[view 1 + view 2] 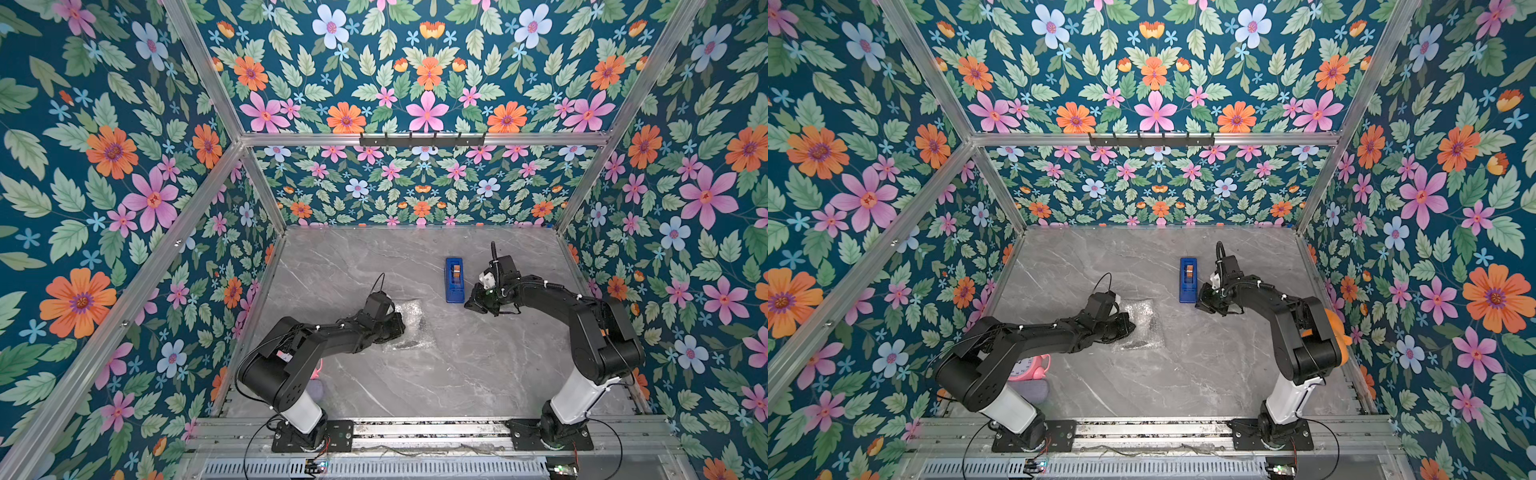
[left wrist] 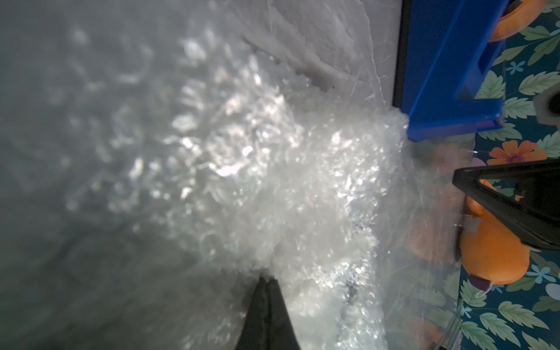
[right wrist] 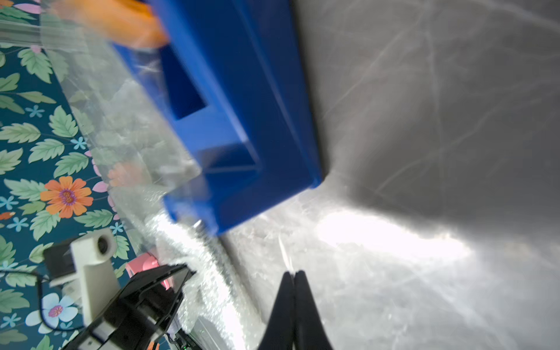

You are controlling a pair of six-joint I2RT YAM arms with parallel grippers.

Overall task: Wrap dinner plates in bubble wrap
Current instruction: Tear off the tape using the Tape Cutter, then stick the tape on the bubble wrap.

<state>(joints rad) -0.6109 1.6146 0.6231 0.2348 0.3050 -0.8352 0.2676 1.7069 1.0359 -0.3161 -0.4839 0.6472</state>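
Note:
The bubble wrap [image 1: 412, 316] lies as a small folded bundle on the grey marble table in both top views. The black dinner plate [image 1: 407, 344] shows only as dark patches through the film. My left gripper [image 1: 400, 326] rests on the bundle's left side. In the left wrist view its jaws [image 2: 266, 277] are shut, tips pressed into the shimmering bubble wrap [image 2: 303, 181]. My right gripper [image 1: 474, 305] hovers to the right of the bundle, beside a blue tape dispenser [image 1: 454, 279]. Its jaws [image 3: 293, 272] are shut over bare table with nothing between them.
The blue tape dispenser [image 1: 1188, 279] stands just behind and right of the bundle. A pink alarm clock [image 1: 1030, 368] and a grey object [image 1: 1034, 390] sit under the left arm. An orange object [image 1: 1340, 332] sits behind the right arm. Floral walls enclose the table on three sides.

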